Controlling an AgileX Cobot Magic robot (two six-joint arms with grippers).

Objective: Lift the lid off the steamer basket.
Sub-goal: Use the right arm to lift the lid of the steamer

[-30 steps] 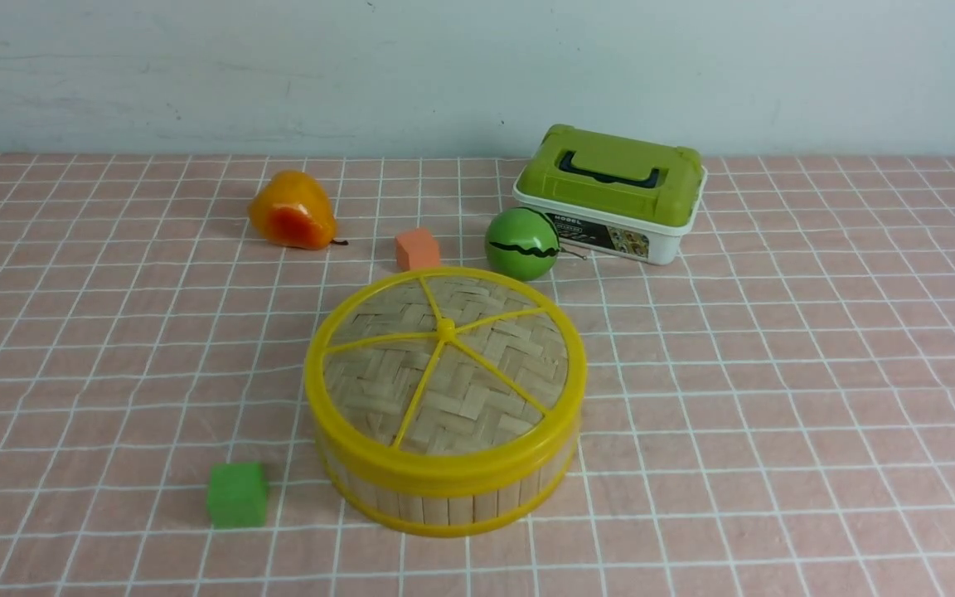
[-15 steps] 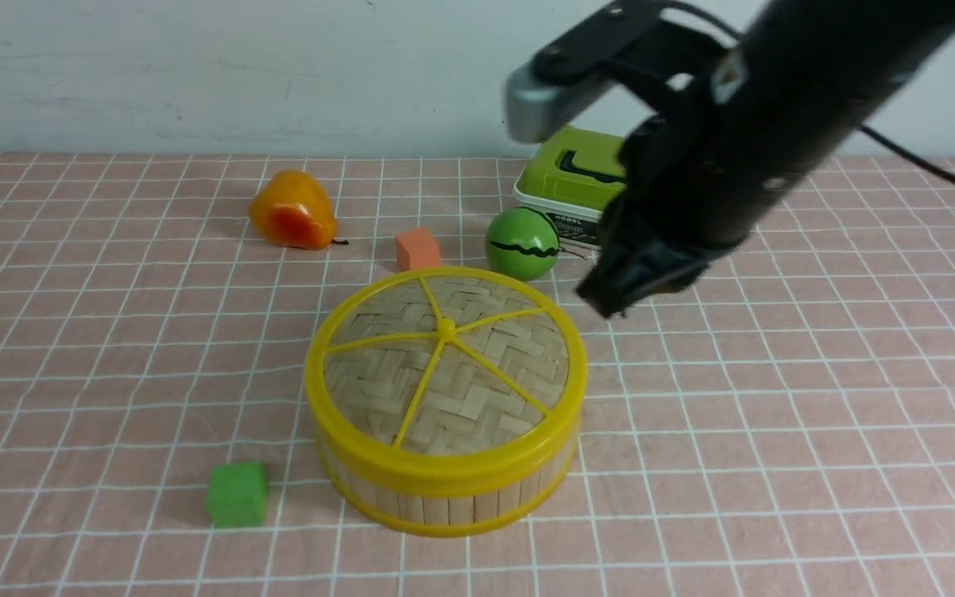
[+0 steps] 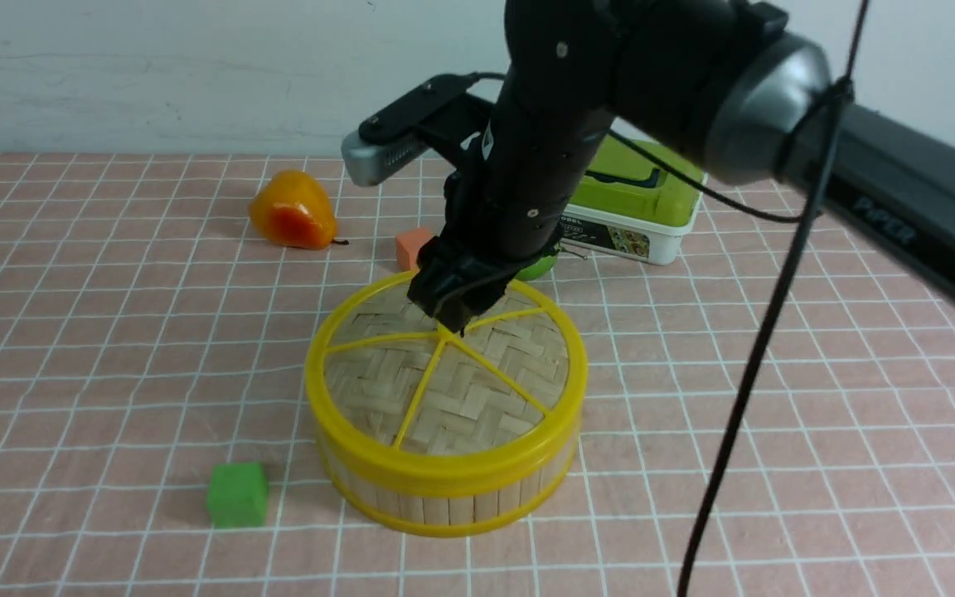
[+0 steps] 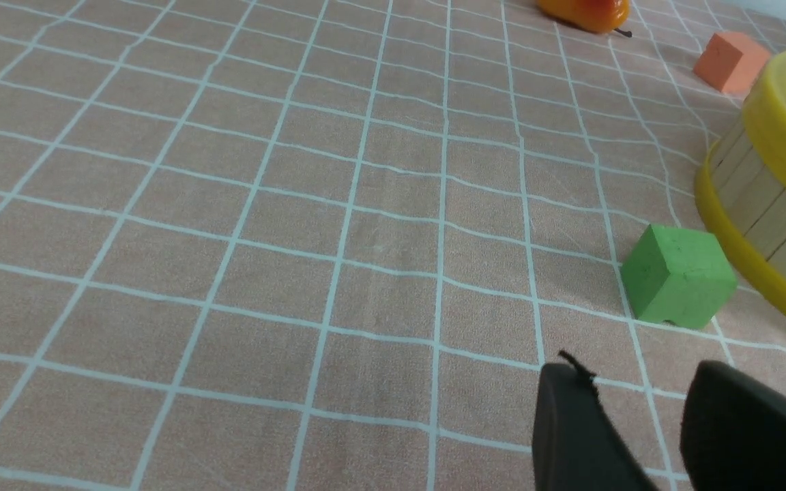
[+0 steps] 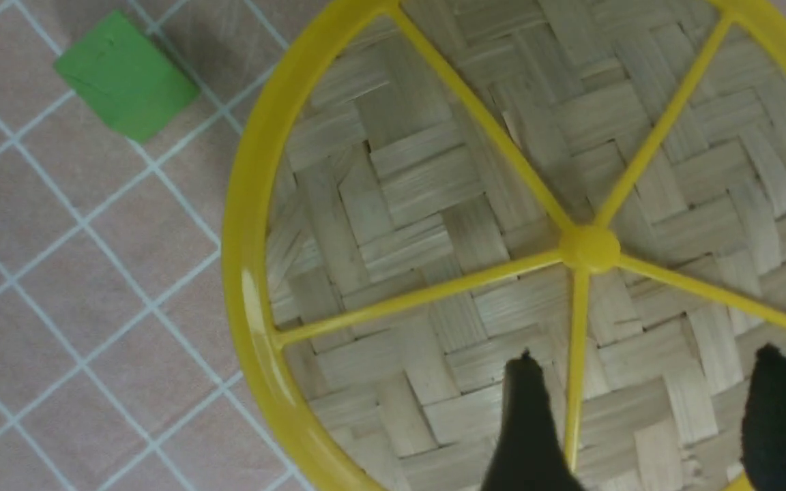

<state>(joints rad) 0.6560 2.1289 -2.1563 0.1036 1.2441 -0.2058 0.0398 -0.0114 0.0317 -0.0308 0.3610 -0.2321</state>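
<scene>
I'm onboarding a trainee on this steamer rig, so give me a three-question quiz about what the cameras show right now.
1. True or false: the lid sits on the steamer basket.
2. The right gripper has its tips closest to: A the lid's centre knob; B the green cube; C the pear.
3. Fill in: the right gripper's jaws stand ___, astride one yellow spoke.
Key: 1 true; 2 A; 3 open.

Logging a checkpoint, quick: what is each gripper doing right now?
Left gripper: open, holding nothing.
Right gripper: open, holding nothing, over the lid.
</scene>
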